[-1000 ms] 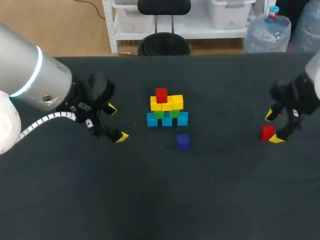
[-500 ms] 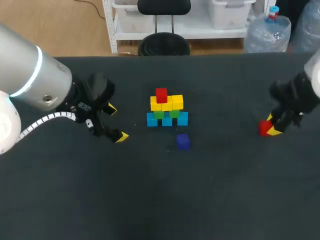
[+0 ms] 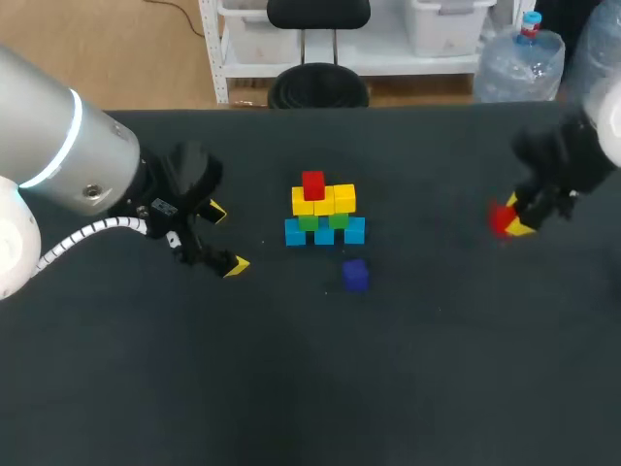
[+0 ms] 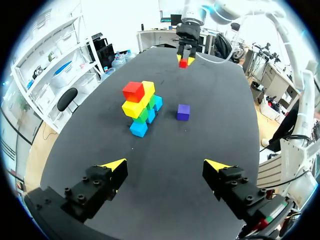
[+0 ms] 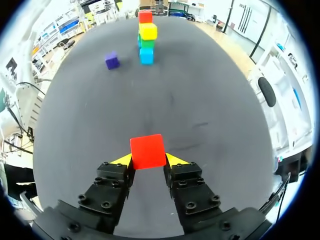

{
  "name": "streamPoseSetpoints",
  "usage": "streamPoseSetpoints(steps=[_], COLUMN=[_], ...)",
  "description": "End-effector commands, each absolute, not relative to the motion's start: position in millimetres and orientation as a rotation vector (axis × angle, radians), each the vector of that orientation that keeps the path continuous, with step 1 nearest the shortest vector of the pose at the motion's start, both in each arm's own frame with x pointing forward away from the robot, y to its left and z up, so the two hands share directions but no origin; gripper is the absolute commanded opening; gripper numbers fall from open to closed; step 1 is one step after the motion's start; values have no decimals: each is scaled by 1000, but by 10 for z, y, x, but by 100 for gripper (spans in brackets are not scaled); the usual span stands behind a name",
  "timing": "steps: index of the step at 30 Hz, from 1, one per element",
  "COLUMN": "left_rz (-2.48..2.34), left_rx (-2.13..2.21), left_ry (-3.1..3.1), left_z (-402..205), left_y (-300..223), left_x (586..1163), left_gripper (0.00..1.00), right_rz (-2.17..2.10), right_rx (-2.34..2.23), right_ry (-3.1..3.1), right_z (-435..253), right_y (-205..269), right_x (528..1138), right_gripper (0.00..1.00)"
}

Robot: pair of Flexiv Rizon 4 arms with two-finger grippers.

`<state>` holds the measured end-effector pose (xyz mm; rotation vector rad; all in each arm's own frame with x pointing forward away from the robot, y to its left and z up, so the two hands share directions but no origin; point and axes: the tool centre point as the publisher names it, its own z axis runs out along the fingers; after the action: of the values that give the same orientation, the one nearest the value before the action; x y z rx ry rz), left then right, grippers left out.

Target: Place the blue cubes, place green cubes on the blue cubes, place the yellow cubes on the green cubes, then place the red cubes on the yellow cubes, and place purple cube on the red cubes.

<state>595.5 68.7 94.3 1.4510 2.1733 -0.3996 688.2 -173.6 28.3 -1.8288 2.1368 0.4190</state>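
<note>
Blue, green and yellow cube pyramid [image 3: 324, 219] stands mid-table, a small red cube [image 3: 312, 183] on top. Left of it, the left gripper [image 3: 225, 238] hangs wide open, empty. A small purple cube [image 3: 355, 275] sits just before the pyramid. At right, the right gripper [image 3: 514, 216] pinches a second red cube [image 3: 501, 219].

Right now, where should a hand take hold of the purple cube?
Come straight down and pinch two opposite side faces of the purple cube. It lies flat on the table, apart from the stack, all sides free. The open left hand probably suits; the right hand holds a red cube.
</note>
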Motion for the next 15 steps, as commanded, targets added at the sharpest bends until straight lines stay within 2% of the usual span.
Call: streamPoseSetpoints(steps=[1, 15], left_rz=[-396, -396], left_rx=[1449, 1449], left_ry=[2175, 2175], left_z=[940, 940], left_y=[684, 684], left_x=[5954, 5954], left_gripper=[100, 100], right_rz=[387, 398], right_rx=[-1836, -1805], right_ry=[2150, 2134], right_z=[509, 1021], right_y=[-1529, -737], right_x=[7025, 7197], right_gripper=[0, 0])
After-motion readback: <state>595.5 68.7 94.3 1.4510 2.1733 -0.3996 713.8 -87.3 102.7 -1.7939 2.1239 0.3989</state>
